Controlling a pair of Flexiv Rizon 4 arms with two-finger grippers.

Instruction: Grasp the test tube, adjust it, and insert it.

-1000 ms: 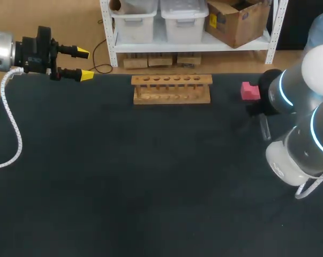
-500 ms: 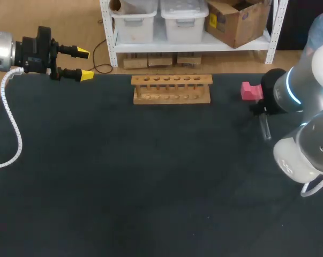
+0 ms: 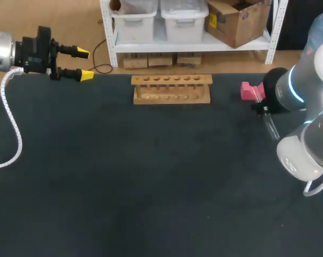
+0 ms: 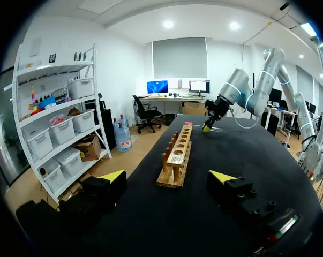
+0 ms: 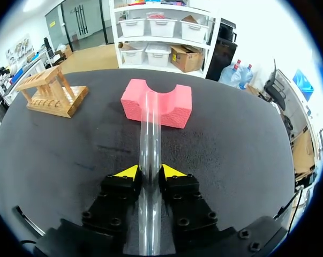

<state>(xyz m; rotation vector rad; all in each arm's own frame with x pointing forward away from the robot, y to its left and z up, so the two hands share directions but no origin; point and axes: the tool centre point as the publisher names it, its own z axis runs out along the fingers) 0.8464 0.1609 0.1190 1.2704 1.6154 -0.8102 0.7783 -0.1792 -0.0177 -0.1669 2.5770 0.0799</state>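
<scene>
The clear glass test tube (image 5: 149, 134) runs straight out ahead between my right gripper's (image 5: 149, 171) yellow fingertips, which press it from both sides; its far end reaches the pink foam block (image 5: 157, 103). From overhead the test tube (image 3: 269, 124) slants near the table's right edge, just under my right arm's wrist, with the pink block (image 3: 249, 91) behind it. The wooden rack (image 3: 171, 89) stands at the back middle with its holes unfilled. My left gripper (image 3: 85, 64) hangs open over the table's back left corner, holding nothing, and points along the rack (image 4: 177, 155).
The table (image 3: 150, 176) is covered in a dark cloth. My right arm's bulky white links (image 3: 306, 144) hang over its right edge. A white cable (image 3: 11, 128) trails from my left arm across the left side.
My right gripper's fingers have closed in on the test tube. The tube's near end has swung right and the arm has shifted slightly right. My left arm has not moved.
</scene>
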